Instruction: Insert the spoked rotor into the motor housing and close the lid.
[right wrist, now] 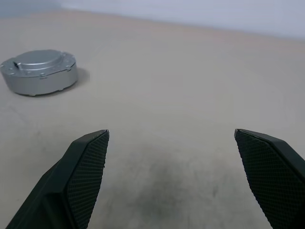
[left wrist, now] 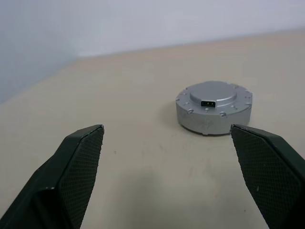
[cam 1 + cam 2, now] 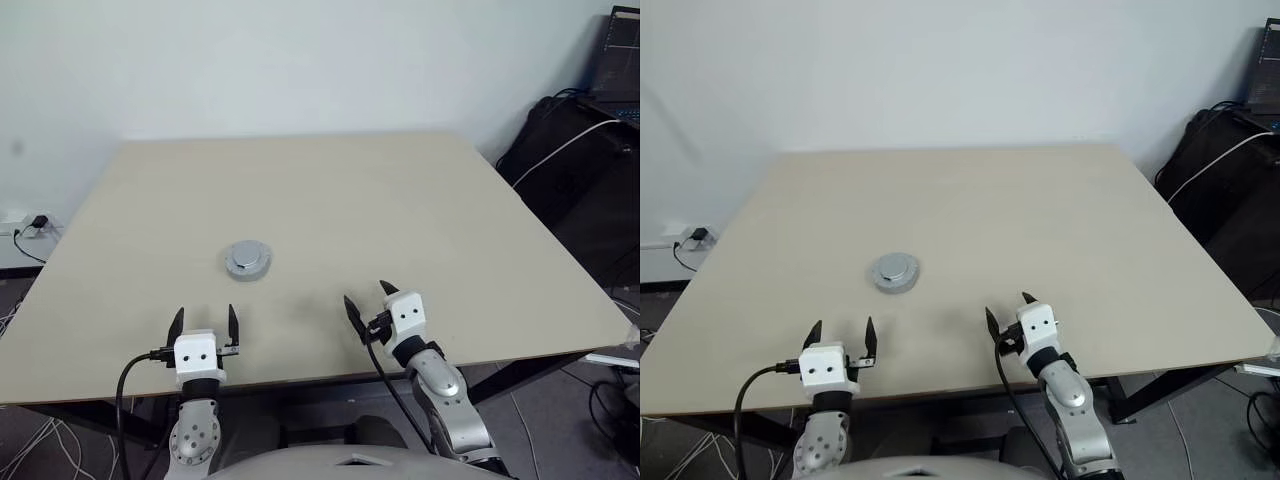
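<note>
Table (image 3: 420,220), pale and beige, is spreading across the head views, and the closed motor unit is sitting on it left of centre, its silver-grey lid (image 3: 247,257) facing up. The housing below the lid is showing but the rotor is not, since the lid is covering it. The left gripper (image 3: 204,325) is hanging over the near edge, directly on the near side of the lid and well apart from it, its two black fingers standing wide with nothing between them. The right gripper (image 3: 370,301) is hovering to the right, also near the front edge, fingers spread wide and holding nothing. A black bag (image 3: 575,170) is lying off the table's far right side, with cables trailing beside it.

From the left wrist, the lid (image 2: 213,98) is sitting just ahead, a small dark rectangular socket on its raised centre and small screws ringing its rim. The left fingers (image 2: 78,162) are framing it from a distance, gaping wide, touching nothing.

From the right wrist, the same assembly (image 1: 40,71) is resting well off to one side on bare tabletop. The right fingers (image 1: 88,162) are standing fully apart above the empty surface.
</note>
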You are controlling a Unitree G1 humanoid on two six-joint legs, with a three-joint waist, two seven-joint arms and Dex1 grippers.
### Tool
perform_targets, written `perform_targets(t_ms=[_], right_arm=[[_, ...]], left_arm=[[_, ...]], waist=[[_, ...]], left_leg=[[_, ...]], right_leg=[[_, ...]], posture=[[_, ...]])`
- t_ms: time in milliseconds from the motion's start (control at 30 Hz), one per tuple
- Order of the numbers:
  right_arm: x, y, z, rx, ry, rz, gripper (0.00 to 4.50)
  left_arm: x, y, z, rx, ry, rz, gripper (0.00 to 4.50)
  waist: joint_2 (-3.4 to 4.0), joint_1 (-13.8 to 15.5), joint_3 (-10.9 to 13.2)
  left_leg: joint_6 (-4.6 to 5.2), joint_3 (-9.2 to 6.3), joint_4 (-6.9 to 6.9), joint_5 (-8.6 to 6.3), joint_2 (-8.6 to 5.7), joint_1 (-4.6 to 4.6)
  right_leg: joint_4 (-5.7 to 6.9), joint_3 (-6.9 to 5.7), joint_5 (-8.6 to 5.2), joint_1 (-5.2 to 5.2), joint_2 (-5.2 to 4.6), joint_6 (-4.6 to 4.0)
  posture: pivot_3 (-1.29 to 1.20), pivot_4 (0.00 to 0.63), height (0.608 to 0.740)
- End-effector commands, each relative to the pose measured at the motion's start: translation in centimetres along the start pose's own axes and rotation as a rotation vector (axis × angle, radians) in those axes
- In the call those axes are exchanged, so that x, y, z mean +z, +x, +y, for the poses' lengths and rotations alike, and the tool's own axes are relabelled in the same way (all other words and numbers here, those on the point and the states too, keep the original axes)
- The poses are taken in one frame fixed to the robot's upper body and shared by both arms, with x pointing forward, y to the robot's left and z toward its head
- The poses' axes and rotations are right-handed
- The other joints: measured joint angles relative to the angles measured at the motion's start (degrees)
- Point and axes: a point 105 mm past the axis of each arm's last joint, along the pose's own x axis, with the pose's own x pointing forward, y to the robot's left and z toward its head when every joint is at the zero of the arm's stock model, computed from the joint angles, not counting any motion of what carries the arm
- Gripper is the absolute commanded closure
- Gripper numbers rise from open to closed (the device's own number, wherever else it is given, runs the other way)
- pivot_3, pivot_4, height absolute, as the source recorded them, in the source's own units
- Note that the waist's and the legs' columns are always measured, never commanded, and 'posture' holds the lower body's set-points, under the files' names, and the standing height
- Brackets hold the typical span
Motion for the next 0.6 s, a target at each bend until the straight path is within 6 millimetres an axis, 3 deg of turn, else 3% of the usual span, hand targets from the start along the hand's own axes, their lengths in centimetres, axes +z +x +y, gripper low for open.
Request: perform_targets(t_ms=[33,600], right_arm=[[1.63,0.42,-0.37,-0.028,-0.045,-0.087,0.00],[0.89,1.04,-0.07,-0.019,-0.003,-0.037,0.00]], left_arm=[[0.80,0.36,-0.47,-0.038,-0.061,-0.035,0.01],[0.37,0.41,-1.38,-0.114,-0.170,0.049,0.01]], waist=[[0.00,0.0,0.0],[-0.02,0.0,0.0]], left_leg=[[0.00,0.00,0.00,0.00,0.01,0.00],[0.31,0.03,0.04,0.18,0.04,0.02]], right_leg=[[0.00,-0.01,0.00,0.00,0.02,0.00],[0.02,0.03,0.01,0.03,0.13,-0.02]], posture=[[0.00,0.000,0.740],[0.00,0.000,0.740]])
